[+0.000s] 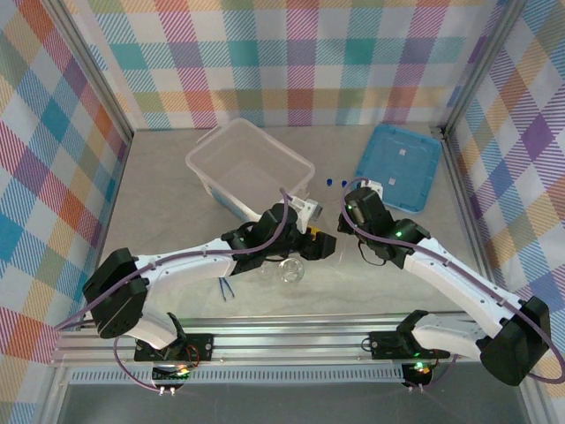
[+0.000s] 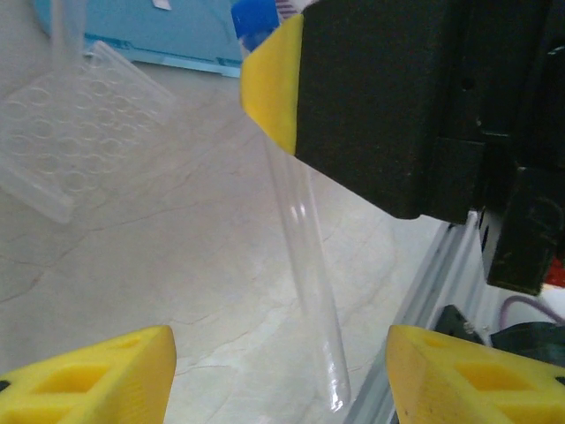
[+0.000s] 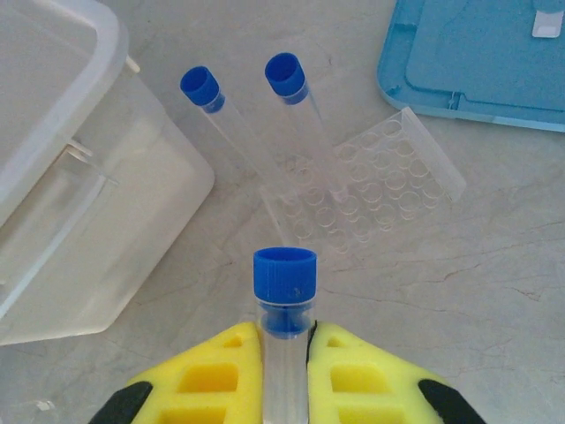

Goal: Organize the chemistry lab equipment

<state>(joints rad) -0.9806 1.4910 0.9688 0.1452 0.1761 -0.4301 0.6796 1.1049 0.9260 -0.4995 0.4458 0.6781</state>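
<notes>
Box (image 1: 201, 159) left, lid (image 1: 397, 163) right, two tubes (image 1: 327, 181) between; flask (image 1: 289, 270), seemingly tweezers (image 1: 226, 289), nearer.

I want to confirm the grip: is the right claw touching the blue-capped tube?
Touching. The right wrist view shows the right claw shut on the tube, both yellow fingers against its glass.

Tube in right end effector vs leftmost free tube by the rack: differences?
The held tube is clamped in the right end effector; the free tube is ungripped, its lower end at the clear rack. In the right wrist view the held tube runs straight up; the free tube slants. Both are clear with blue caps.
</notes>
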